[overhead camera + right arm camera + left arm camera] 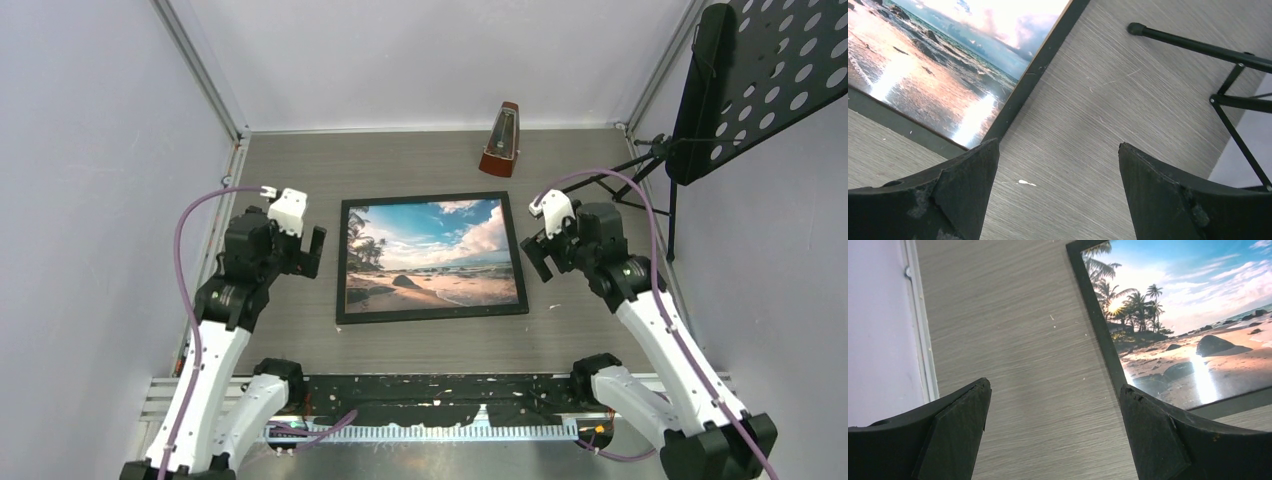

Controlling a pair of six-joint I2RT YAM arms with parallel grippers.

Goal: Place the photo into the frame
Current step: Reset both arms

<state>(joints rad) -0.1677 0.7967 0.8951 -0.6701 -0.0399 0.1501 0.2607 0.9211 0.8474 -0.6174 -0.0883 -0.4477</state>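
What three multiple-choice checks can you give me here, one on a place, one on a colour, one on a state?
1. Where is the metronome? A. beyond the frame's far edge B. left of the frame C. by the arms' bases
2. What colour is the frame's border? A. white B. black C. red
3. How do both pairs of jaws stand? A. shut on the frame B. shut, holding nothing C. open, holding nothing
Answers: 1 A, it stands by the back wall; 2 B, the border round the photo is black; 3 C, wrist views show bare table between wide-apart jaws.
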